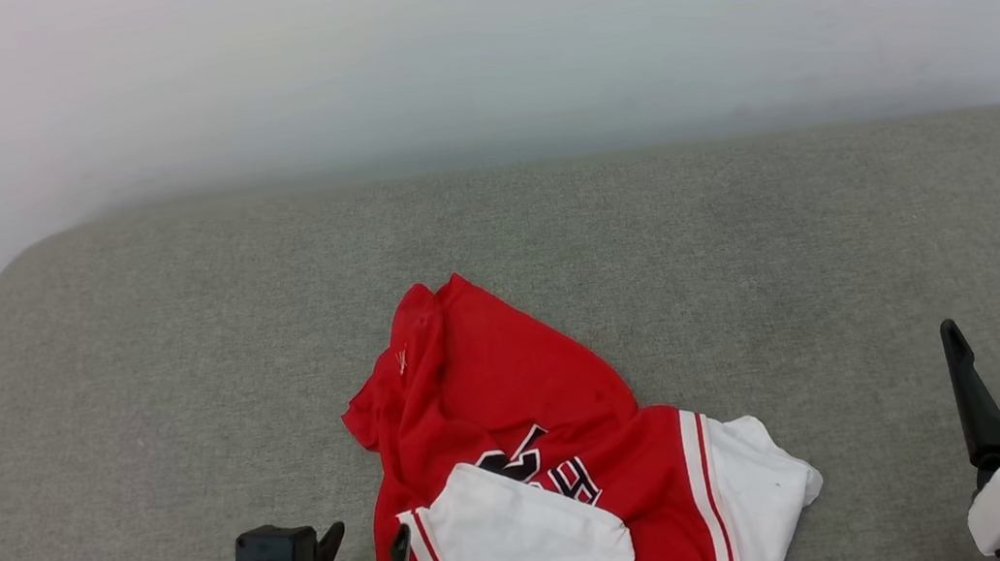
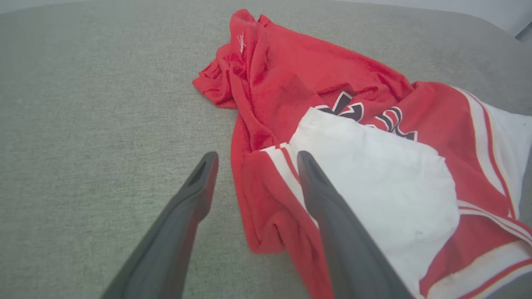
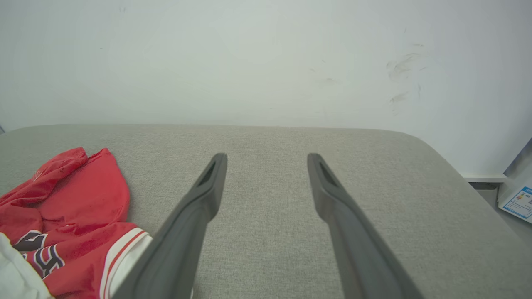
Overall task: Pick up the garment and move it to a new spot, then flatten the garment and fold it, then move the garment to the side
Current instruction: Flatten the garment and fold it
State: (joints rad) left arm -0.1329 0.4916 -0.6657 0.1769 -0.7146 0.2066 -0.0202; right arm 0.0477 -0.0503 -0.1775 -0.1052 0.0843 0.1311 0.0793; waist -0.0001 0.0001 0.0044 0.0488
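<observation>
1. The garment (image 1: 529, 413), a red jersey T-shirt with white short sleeves and red-and-white striped trim, lay crumpled at the lower centre of the head view on a grey woven fabric cushion (image 1: 179, 365). Its red body was bunched toward mid-frame, and folds partly hid the black, white-edged lettering (image 1: 542, 475).
2. The left gripper (image 1: 368, 539), at the lower left of the head view, had its two dark fingers spread wide with nothing clamped. In the left wrist view (image 2: 256, 158) one finger hung over bare cushion and the other over a folded white sleeve (image 2: 374, 182), with the garment's red edge between them. Whether either finger touched cloth could not be told.
3. The right gripper (image 1: 993, 329), at the lower right, was equally wide and empty. It stood over bare cushion (image 3: 267, 160), well apart from the garment.
4. The garment looked light, soft and limp. It would likely sag from any grip, drag on the woven cushion and shed its folds when lifted. It seemed neither fragile nor slippery.
5. A thin edge looked like the best hold, such as the striped trim (image 2: 286, 166) beside the left fingers. The thick red wad at the upper left of the cloth (image 1: 412, 351) seemed a poorer hold.
</observation>
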